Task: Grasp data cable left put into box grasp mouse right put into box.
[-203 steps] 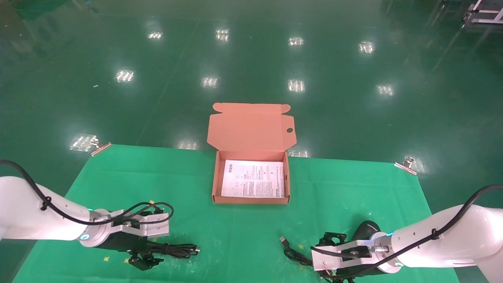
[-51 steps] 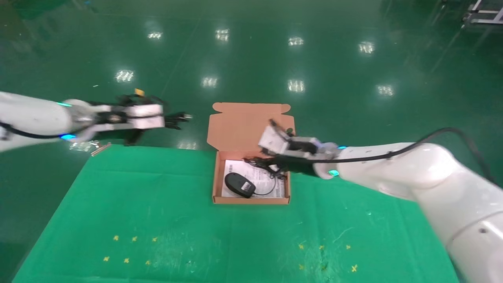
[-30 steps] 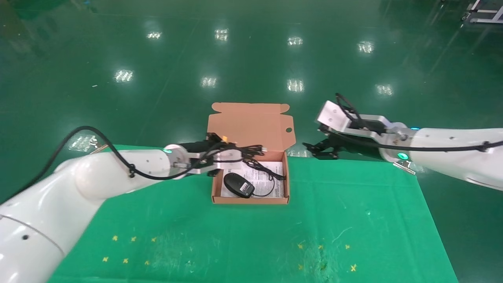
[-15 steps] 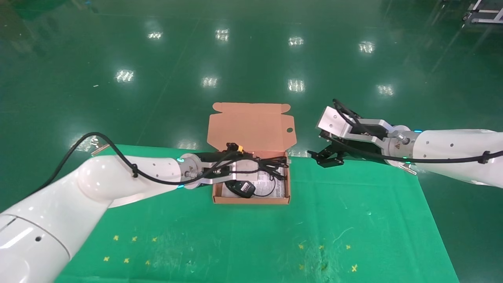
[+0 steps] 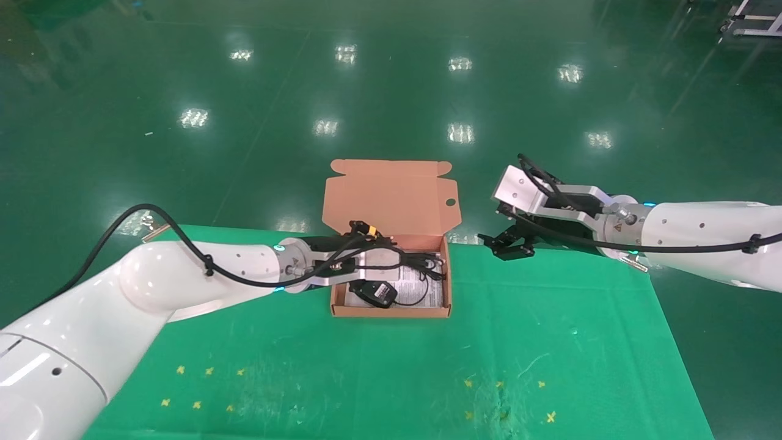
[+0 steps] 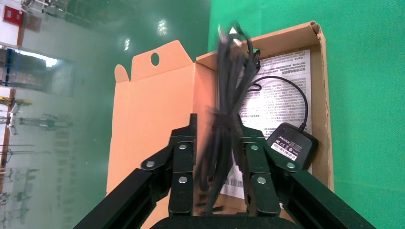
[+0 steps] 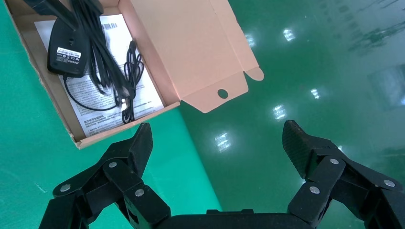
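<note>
A counter (image 5: 379, 366) covered in green cloth fills the lower half of the head view. At its far edge sits the box (image 5: 391, 310), a shallow orange-brown cardboard mailer with its hinged lid standing open behind it and a white printed leaflet (image 5: 427, 292) lining the floor.

The left pincer (image 6: 217, 143) reaches over the box from the left side. Its fingers are opening to release the data cable (image 6: 228, 109), a long tight black bundle that hangs over the box interior, above the leaflet.

The right pincer (image 5: 510, 243) hovers past the box's right side, near the counter's far edge. Its fingers are spread wide and hold nothing.

The mouse (image 5: 374, 293) lies inside the box at the near left, white label facing up, with its thin black cord (image 5: 421, 294) looped across the leaflet.
</note>
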Motion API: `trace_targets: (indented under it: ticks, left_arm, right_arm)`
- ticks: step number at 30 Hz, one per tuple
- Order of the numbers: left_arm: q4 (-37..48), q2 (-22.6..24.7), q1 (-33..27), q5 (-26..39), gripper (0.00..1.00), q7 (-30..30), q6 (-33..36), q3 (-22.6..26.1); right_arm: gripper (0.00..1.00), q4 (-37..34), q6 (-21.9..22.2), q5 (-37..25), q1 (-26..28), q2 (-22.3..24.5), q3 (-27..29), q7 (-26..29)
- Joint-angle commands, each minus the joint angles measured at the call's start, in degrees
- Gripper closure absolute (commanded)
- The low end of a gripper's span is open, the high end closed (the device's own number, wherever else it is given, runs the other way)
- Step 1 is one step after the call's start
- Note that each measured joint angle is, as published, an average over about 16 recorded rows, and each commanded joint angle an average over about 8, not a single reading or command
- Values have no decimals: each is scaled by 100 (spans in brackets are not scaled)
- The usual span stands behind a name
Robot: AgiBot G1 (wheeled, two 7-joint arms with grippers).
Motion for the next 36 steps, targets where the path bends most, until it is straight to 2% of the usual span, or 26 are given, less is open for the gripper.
trace_targets:
  ticks: [1,9,18,36]
  left_arm:
    - [-30,-18,22,21,0,-1,10,0]
    - [-147,-240,-361,-99,0,-188,-152,-116]
    - [-157,-428,-661,-269,0,-364,-237,-302]
    - [-1278,-1528,185,-1626,0,-1283,1238,-1170]
  right_arm:
    - [0,-16,-4,12,-8,-6,1,-9]
    - [0,112,12,-125,242,35,29,-37]
    - [0,110,-296,-224,429,72,22,-6]
    - [0,620,-1521,1476,-486,615,1044,-223]
